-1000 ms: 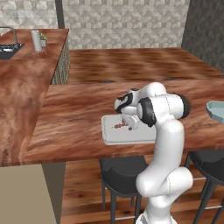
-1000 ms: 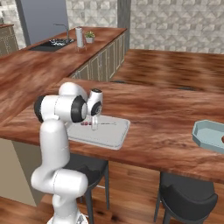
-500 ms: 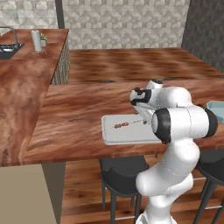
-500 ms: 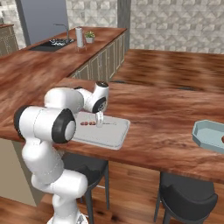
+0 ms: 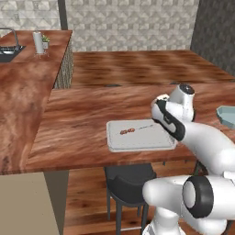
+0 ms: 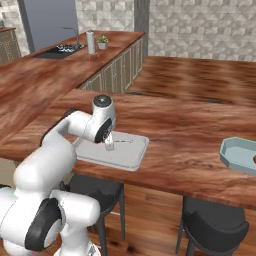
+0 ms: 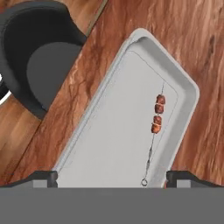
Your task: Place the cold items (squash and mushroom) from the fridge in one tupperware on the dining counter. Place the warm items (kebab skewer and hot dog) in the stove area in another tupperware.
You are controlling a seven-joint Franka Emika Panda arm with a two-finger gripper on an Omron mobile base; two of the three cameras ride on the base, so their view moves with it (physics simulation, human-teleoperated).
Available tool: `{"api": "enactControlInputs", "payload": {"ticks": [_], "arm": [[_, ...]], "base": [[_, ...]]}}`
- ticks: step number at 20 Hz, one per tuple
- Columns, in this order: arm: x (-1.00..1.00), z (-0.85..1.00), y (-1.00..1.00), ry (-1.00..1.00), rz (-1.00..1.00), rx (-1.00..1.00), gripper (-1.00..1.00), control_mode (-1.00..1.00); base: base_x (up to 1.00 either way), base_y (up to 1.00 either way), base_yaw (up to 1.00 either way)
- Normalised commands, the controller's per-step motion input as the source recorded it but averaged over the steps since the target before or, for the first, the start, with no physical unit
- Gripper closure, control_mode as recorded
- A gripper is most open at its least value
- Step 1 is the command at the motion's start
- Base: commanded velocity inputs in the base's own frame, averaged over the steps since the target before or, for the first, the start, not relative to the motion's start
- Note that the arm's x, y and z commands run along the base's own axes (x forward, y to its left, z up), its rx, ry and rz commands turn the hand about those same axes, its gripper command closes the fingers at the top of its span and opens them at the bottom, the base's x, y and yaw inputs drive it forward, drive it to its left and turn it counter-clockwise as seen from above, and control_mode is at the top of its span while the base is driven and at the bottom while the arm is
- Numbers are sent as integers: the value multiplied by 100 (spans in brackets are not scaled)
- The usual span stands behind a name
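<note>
Now kebab skewer [image 7: 156, 127] flat in grey tray [image 7: 109, 144], jaws apparently wide, empty, w/ tray below.

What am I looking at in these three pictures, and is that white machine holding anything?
The white machine is a robot arm on a driving base in a simulated kitchen. Two pictures come from cameras on the base, behind the arm to its left and right. The third looks down from the hand. On the wooden counter lies a grey tray with a kebab skewer on it. A blue-grey container sits further along. The gripper hangs open above the tray, holding nothing.
</note>
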Motion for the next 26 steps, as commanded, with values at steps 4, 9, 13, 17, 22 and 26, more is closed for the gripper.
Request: {"api": "enactControlInputs", "payload": {"ticks": [4,9,13,17,22,26], "arm": [[-100,41,0,-26,0,-17,-100,-100],[-100,33,0,-17,0,-20,-100,-100],[-94,44,0,-10,9,-14,-100,-100],[-83,40,0,-2,10,-15,-100,-100],[-37,5,-3,4,16,-15,-100,-100],[0,-32,0,5,8,-8,-100,-100]], "base": [[0,0,0],[0,0,0],[0,0,0],[0,0,0],[0,0,0],[0,0,0]]}}
